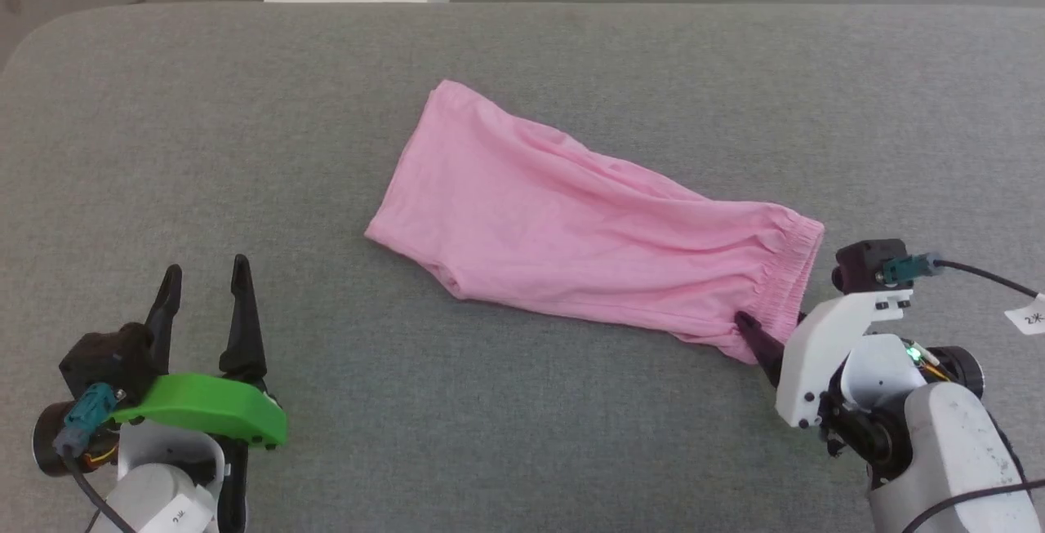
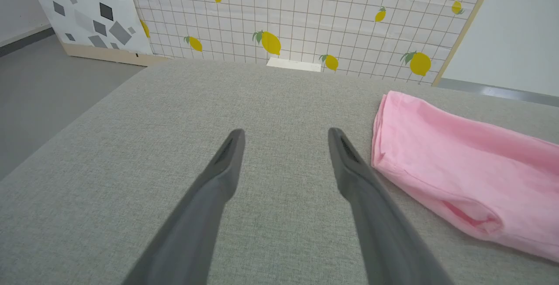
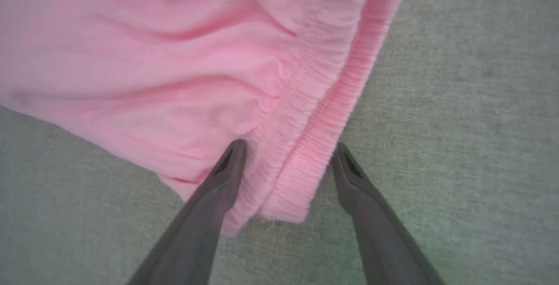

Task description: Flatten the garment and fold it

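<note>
At waistband corner of garment [image 1: 571, 223], right gripper [image 3: 288, 149] spread, straddling it, pinching nothing. Garment rumpled, mid grey table [image 1: 204, 108]. Left gripper [image 1: 204, 272] spread, well left of garment. Risk: pinch catches one layer, cloth bunches.

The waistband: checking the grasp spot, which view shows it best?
Right wrist view: the waistband is close up, ribbing clear, straddled by the open right gripper. Head view shows it small, at the garment's right end. Left wrist view shows the leg end.
</note>
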